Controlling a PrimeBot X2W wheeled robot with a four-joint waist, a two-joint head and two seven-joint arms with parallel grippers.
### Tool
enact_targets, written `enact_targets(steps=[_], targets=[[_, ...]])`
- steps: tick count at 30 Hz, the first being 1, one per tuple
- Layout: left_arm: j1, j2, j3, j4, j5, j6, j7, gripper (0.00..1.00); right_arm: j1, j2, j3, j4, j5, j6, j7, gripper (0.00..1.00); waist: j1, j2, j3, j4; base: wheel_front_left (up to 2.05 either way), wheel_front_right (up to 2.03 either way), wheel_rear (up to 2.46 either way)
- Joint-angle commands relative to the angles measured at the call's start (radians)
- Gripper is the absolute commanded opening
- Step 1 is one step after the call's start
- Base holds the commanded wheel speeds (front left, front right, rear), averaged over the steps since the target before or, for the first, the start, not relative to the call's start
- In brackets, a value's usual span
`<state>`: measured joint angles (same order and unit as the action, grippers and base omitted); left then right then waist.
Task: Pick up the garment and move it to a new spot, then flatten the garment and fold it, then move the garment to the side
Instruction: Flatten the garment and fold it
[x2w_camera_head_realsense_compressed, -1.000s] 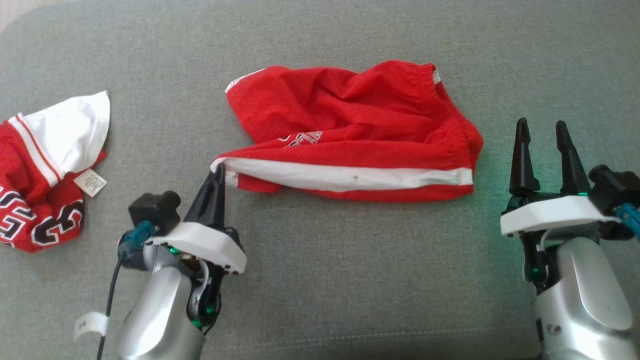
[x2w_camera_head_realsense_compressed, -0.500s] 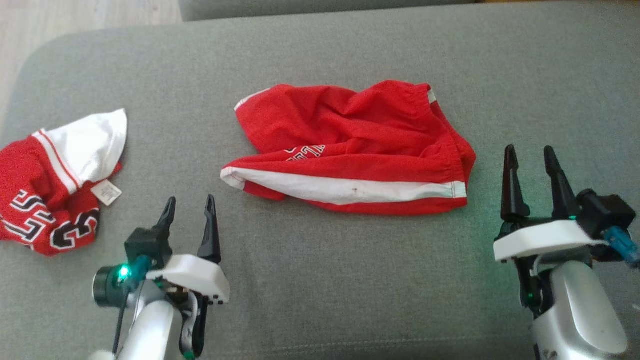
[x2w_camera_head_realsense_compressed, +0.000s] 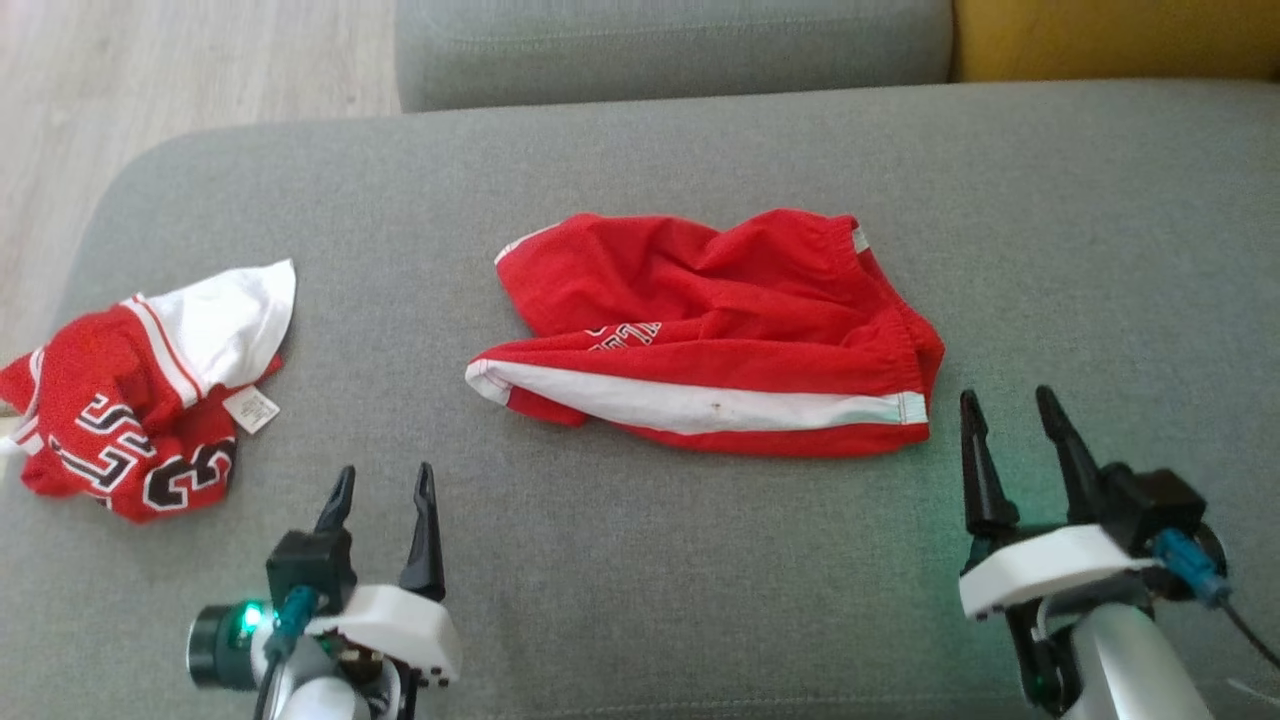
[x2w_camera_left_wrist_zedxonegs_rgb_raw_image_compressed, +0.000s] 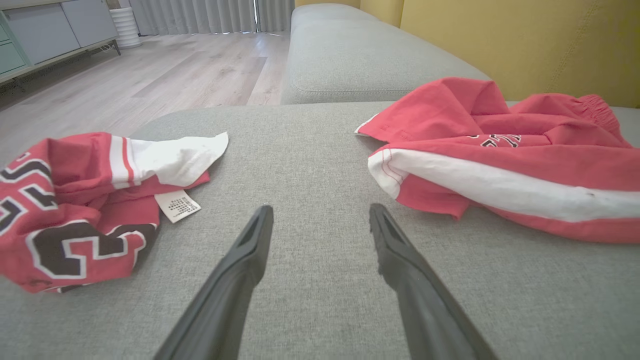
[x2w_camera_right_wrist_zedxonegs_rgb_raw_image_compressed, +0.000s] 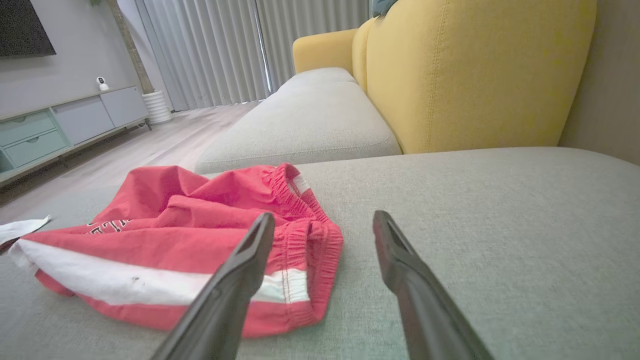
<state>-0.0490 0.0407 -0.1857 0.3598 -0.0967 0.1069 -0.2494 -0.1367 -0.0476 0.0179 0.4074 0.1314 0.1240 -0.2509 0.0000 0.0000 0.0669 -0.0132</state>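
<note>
Red shorts (x2w_camera_head_realsense_compressed: 715, 330) lie crumpled mid-cushion on the grey sofa (x2w_camera_head_realsense_compressed: 640, 580), long axis left-right, with the elastic waistband (x2w_camera_head_realsense_compressed: 900, 335) rightward, near the right gripper (x2w_camera_head_realsense_compressed: 1006, 395). A crumpled red jersey (x2w_camera_head_realsense_compressed: 140, 410) lies far left, beyond the left gripper (x2w_camera_head_realsense_compressed: 385, 470). Both jaws are spread and hold nothing.

A pair of red shorts (x2w_camera_head_realsense_compressed: 720, 330) with a white side stripe lies rumpled near the middle of a grey fabric sofa seat (x2w_camera_head_realsense_compressed: 640, 580), the elastic waistband toward the right. Well apart from it, by the seat's rounded left edge, a crumpled red-and-white jersey (x2w_camera_head_realsense_compressed: 130, 420) with black lettering rests with its white label (x2w_camera_head_realsense_compressed: 251, 409) turned out. Part of the jersey may overhang the edge, where the view is cut off.
</note>
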Motion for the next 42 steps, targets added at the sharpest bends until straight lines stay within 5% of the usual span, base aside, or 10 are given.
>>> enact_targets(steps=[1, 16, 42], targets=[[-0.016, 0.01, 0.024, -0.032, 0.009, 0.007, -0.012, 1.0, -0.014, -0.003, 0.028, -0.024, -0.007, 0.007, -0.011, 1.0, 0.0, 0.0, -0.011, -0.001, 0.0, 0.0, 0.0], [-0.002, 0.009, 0.001, -0.048, 0.007, 0.014, -0.012, 1.0, -0.007, -0.003, 0.053, -0.005, 0.003, 0.007, -0.011, 1.0, 0.0, 0.0, -0.004, 0.003, 0.0, 0.0, 0.0], [-0.072, 0.009, -0.056, -0.051, -0.023, -0.004, -0.012, 1.0, -0.164, -0.003, 0.081, 0.208, 0.06, 0.007, -0.011, 1.0, 0.0, 0.0, 0.122, 0.051, 0.0, 0.0, 0.0]])
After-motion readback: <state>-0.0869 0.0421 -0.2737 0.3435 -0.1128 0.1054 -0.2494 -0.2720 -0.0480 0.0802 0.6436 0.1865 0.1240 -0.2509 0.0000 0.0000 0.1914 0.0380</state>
